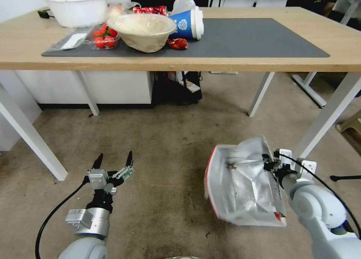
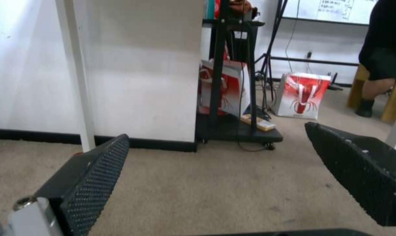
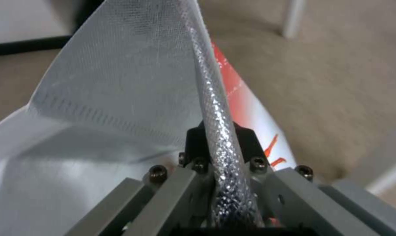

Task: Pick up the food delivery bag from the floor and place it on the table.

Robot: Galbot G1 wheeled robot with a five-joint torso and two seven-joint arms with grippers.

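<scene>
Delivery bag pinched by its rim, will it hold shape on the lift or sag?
Likely sags: the food delivery bag is thin crinkled foil, already slumped open. The right gripper pinches one rim edge, so it may swing or tilt. Probably light; no contents visible.

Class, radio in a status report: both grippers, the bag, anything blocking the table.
Right gripper shut on bag rim, bag low by floor. Left gripper open, idle. Table: bowls and cup on left, mat bare on right.

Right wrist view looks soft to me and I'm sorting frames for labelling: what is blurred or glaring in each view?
Right wrist view: the food delivery bag sits too close, its foil edge glaring and the floor behind blurred. Left wrist view: near fingers soft. Head view: table edge bows, foil lining shines.
</scene>
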